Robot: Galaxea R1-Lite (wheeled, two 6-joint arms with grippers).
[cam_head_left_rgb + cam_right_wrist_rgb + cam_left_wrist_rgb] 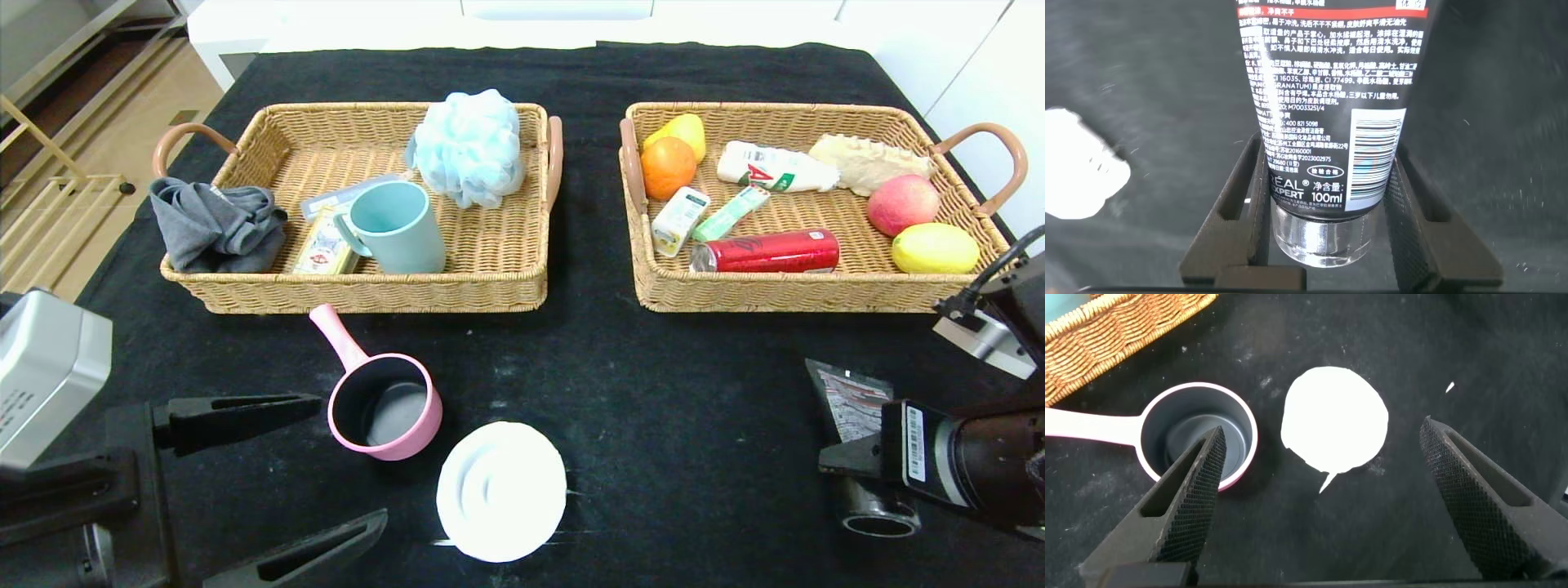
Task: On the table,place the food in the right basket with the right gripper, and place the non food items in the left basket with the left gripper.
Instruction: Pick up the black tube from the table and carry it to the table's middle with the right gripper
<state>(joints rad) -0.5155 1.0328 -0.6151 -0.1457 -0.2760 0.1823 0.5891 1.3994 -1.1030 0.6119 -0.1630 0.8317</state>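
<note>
1. The left gripper (314, 465) at lower left has its fingers spread wide, beside the pink pot (384, 406) and the white disc (500, 491) on the table (653, 392).
2. The right gripper (1327, 216) at lower right pinches the black tube (1327, 98).
3. The red can (766, 251) lies in the right basket (816, 290); the left basket (359, 294) holds a teal mug (396, 227).

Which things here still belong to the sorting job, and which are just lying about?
Belonging to the job:
pink pot
white disc
black tube, between the right gripper fingers
left basket
left gripper, open

Just lying about:
teal mug
blue bath puff
grey cloth
</note>
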